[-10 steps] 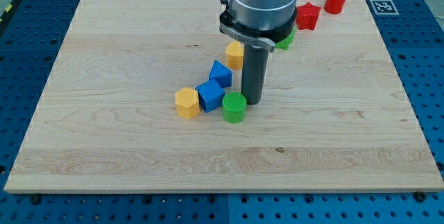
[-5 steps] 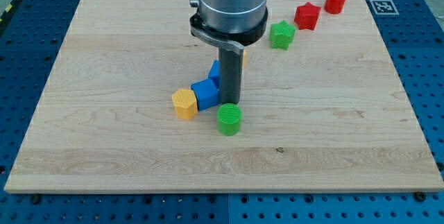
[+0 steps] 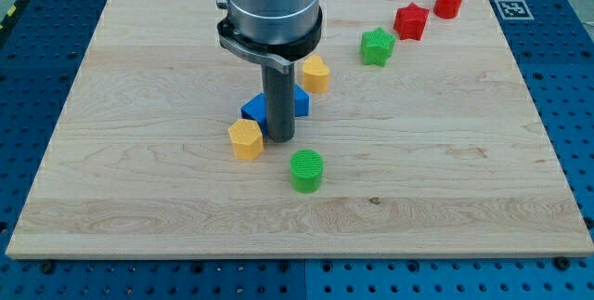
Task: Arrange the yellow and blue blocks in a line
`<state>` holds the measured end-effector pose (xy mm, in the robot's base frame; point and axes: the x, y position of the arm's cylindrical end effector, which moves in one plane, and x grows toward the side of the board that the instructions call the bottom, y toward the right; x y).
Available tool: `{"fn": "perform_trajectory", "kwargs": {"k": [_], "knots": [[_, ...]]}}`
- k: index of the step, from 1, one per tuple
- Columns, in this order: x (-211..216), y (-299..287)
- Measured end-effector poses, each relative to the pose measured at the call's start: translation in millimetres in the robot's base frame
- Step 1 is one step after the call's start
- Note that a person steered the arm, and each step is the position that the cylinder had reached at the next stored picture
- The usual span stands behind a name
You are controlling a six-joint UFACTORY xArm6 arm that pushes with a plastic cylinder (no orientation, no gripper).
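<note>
My tip point(image 3: 279, 138) rests on the board just right of a yellow hexagonal block point(image 3: 246, 138). A blue block point(image 3: 253, 110) shows just behind the rod on its left, and a second blue block point(image 3: 301, 101) peeks out on its right; the rod hides much of both. A yellow heart-shaped block point(image 3: 316, 73) sits further up and right. The yellow and blue blocks run in a rough diagonal from lower left to upper right.
A green cylinder point(image 3: 306, 170) stands below and right of my tip. A green star-shaped block point(image 3: 377, 46), a red star-shaped block point(image 3: 410, 21) and a red cylinder point(image 3: 449, 1) lie toward the view's top right.
My tip has slid left, from beside the green cylinder to beside the lower yellow block. The green cylinder was nudged down and away. One blue block shifted left and up.
</note>
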<state>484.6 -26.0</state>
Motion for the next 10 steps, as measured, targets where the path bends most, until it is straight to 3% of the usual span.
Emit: {"fn": "perform_trajectory", "kwargs": {"k": [7, 10], "knots": [[35.3, -15.3], [2.2, -15.3]]}}
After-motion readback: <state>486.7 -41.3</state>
